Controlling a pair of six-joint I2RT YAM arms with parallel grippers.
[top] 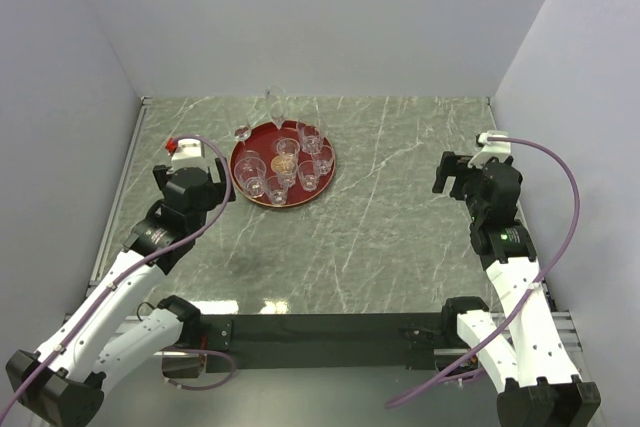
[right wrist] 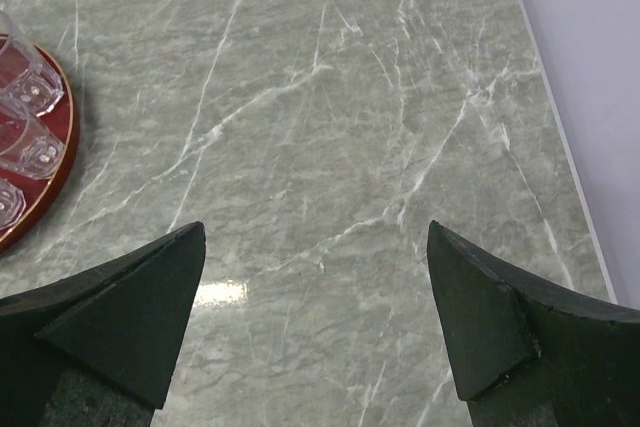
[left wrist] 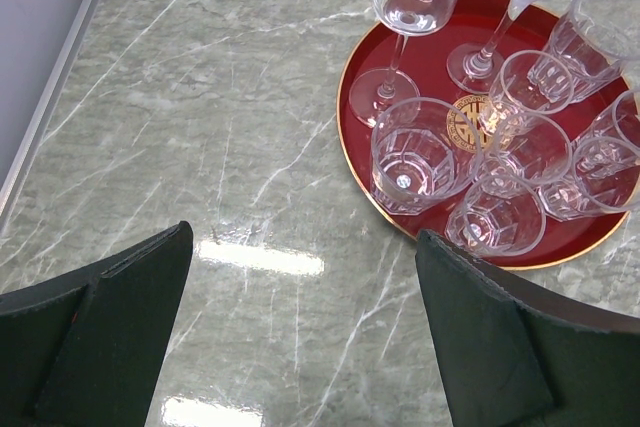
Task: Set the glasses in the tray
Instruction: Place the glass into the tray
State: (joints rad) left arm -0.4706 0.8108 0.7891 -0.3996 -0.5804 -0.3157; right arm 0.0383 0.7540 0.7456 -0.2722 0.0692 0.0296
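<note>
The round dark-red tray (left wrist: 428, 55) is lying on the far left part of the green marble table (left wrist: 200, 97), and the clear glasses (left wrist: 415, 157) are all standing upright inside it. The short tumblers (left wrist: 497, 222) are crowding around the gold emblem (left wrist: 468, 122) in the middle, touching or almost touching each other. Two stemmed glasses (left wrist: 405, 7) are standing at the far-left side of the tray, with their feet on the red surface just inside the gold rim.

The left gripper (left wrist: 302, 235) is hovering just beside the tray, at its near-left side. Its two dark fingers (left wrist: 120, 317) are spread wide apart and are grasping nothing; only bare table is showing between them.

The right gripper (right wrist: 316, 227) is hanging over the right part of the table, well apart from the tray. Its fingers (right wrist: 500, 317) are also released and wide, holding nothing. In the right wrist view only the tray's edge with a few tumblers is showing at the left border
</note>
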